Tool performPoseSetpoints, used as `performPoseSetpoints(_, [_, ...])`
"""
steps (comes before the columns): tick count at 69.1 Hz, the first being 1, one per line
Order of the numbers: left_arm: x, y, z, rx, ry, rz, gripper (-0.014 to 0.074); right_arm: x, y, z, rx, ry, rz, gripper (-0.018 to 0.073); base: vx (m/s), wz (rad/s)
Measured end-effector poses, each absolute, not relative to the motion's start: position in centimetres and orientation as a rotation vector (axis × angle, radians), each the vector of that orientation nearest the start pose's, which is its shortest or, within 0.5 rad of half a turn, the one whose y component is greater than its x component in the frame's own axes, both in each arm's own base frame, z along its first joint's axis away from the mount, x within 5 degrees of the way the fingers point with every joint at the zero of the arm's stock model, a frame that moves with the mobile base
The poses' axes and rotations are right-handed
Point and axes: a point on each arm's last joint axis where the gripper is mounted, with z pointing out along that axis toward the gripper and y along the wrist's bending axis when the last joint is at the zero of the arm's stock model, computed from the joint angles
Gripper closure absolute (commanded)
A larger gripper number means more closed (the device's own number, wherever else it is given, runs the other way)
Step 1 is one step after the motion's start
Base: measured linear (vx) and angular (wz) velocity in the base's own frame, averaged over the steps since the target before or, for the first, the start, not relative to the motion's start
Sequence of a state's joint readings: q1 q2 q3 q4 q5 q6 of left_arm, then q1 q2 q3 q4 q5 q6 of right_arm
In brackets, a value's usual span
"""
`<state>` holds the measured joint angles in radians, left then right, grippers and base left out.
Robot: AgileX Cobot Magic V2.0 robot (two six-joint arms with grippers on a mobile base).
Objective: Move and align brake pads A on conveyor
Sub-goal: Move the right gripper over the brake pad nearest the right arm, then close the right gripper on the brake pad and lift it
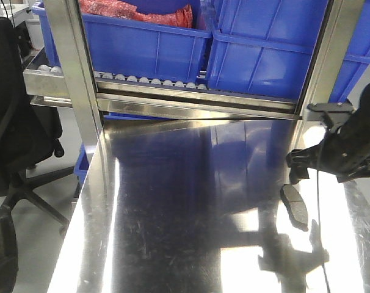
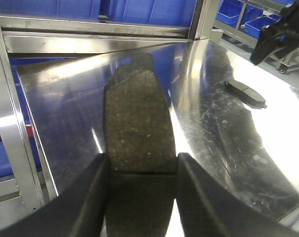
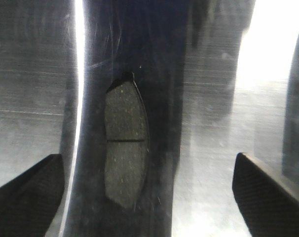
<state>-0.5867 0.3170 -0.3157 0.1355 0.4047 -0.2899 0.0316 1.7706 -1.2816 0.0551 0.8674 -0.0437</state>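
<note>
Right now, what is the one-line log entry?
left gripper: shut on held pad | right gripper: open above loose pad on table

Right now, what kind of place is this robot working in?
Most likely a factory or workshop parts station. Blue plastic bins sit on a roller rack, a brake pad lies on the shiny steel tabletop, and the left gripper holds a second brake pad.
</note>
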Motion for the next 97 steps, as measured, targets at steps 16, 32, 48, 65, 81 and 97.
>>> performPoseSetpoints(16, [6.8,-3.9,26.3,0.364,1.877,-0.462,0.0467,37.2,1.7,19.2,-0.088,2.918,0.081,-0.0054,0.00,0.00])
performPoseSetpoints(32, [6.8,-3.9,26.3,0.364,1.877,-0.462,0.0467,37.7,1.8,17.3,-0.102,2.954,0.093,-0.0026,0.00,0.00])
performPoseSetpoints(48, [6.8,-3.9,26.3,0.364,1.877,-0.462,0.0467,37.9,1.8,16.4,-0.106,2.971,0.092,-0.0024,0.00,0.00])
performPoseSetpoints(65, [6.8,-3.9,26.3,0.364,1.877,-0.462,0.0467,38.0,1.8,15.9,-0.106,2.979,0.092,-0.0022,0.00,0.00])
performPoseSetpoints(81, [6.8,-3.9,26.3,0.364,1.877,-0.462,0.0467,38.1,1.8,15.9,-0.107,2.977,0.091,0.0020,0.00,0.00])
performPoseSetpoints(97, [6.8,-3.9,26.3,0.364,1.877,-0.462,0.0467,38.1,1.8,15.9,-0.108,2.977,0.092,0.0201,0.00,0.00])
